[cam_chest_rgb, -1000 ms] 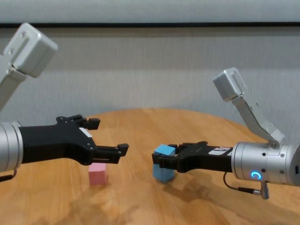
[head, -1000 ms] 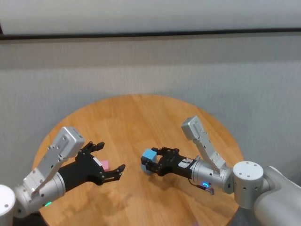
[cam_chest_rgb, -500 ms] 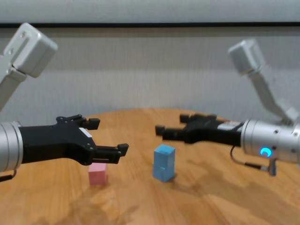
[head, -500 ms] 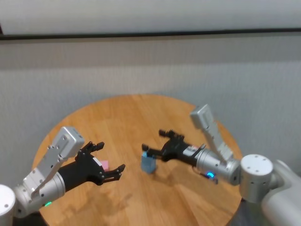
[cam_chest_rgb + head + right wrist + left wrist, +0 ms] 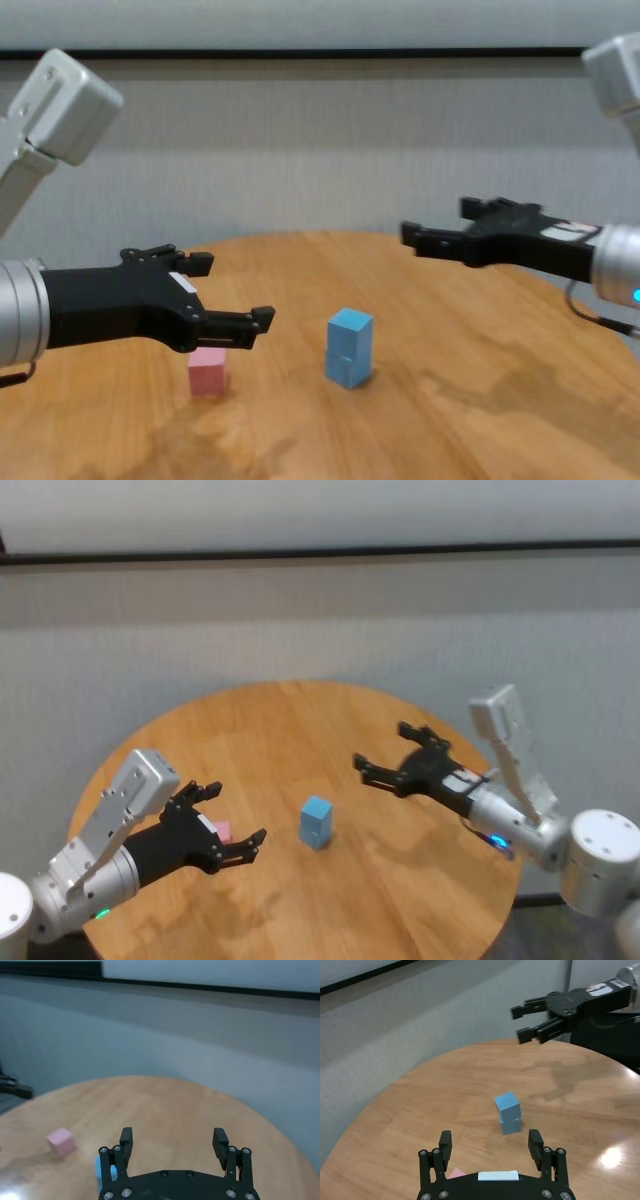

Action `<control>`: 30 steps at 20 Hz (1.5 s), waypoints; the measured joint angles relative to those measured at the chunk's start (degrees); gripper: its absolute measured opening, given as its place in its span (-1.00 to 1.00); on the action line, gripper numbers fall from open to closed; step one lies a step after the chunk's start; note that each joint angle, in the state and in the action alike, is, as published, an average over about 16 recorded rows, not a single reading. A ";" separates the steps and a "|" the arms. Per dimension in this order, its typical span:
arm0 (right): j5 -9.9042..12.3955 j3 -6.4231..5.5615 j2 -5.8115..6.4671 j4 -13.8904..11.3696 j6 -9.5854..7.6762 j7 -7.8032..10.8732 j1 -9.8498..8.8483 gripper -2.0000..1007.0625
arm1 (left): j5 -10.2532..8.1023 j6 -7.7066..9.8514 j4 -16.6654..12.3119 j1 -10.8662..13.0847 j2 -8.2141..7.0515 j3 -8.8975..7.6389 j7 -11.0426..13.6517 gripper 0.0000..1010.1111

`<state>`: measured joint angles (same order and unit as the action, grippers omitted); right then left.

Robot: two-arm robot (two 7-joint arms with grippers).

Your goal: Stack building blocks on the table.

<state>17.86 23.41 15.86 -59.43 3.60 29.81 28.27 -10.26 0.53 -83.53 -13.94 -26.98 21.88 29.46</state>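
Two light blue building blocks (image 5: 317, 822) stand stacked near the middle of the table (image 5: 280, 730), the upper one turned slightly on the lower; the same stack (image 5: 349, 347) (image 5: 508, 1112) shows in the chest and left wrist views. A pale pink block (image 5: 223, 831) (image 5: 207, 372) (image 5: 61, 1141) lies to the stack's left. My left gripper (image 5: 235, 812) (image 5: 237, 289) (image 5: 490, 1140) hovers open just above the pink block, empty. My right gripper (image 5: 382, 746) (image 5: 435, 220) (image 5: 173, 1137) is open and empty, raised to the right of the stack and apart from it.
The round wooden table ends close behind and to both sides. A grey wall (image 5: 320, 630) stands behind it. Bare wood lies in front of the stack and on the right half, under my right arm.
My right gripper opened, let go of the upper blue block on the lower one, and drew back up and to the right. The left arm has stayed still.
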 joint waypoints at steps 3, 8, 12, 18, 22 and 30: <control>0.04 -0.91 1.23 -1.84 -0.38 -1.50 -1.62 1.00 | 0.00 0.00 0.00 0.00 0.00 0.00 -0.01 0.99; -0.02 -1.89 2.37 -3.02 -0.89 -3.01 -3.33 1.00 | 0.05 0.08 0.16 0.05 -0.14 -0.03 -0.38 0.99; -0.09 -2.14 2.62 -3.14 -1.12 -3.33 -3.81 1.00 | 0.48 0.56 0.64 0.08 -0.31 0.00 -1.16 0.99; -0.10 -2.04 2.48 -2.96 -1.03 -3.23 -3.58 0.99 | 1.63 1.57 2.41 -0.40 0.12 0.43 -2.53 0.99; -0.10 -1.97 2.40 -2.87 -0.95 -3.18 -3.44 1.00 | 2.41 1.89 5.04 -1.49 1.32 0.89 -3.34 0.99; -0.09 -1.89 2.30 -2.76 -0.86 -3.12 -3.28 1.00 | 3.15 0.70 11.67 -4.84 5.04 1.74 -3.89 0.99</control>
<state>17.77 21.51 18.17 -62.18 2.73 26.69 24.99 -7.10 1.23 -71.86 -18.78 -21.93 23.62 25.57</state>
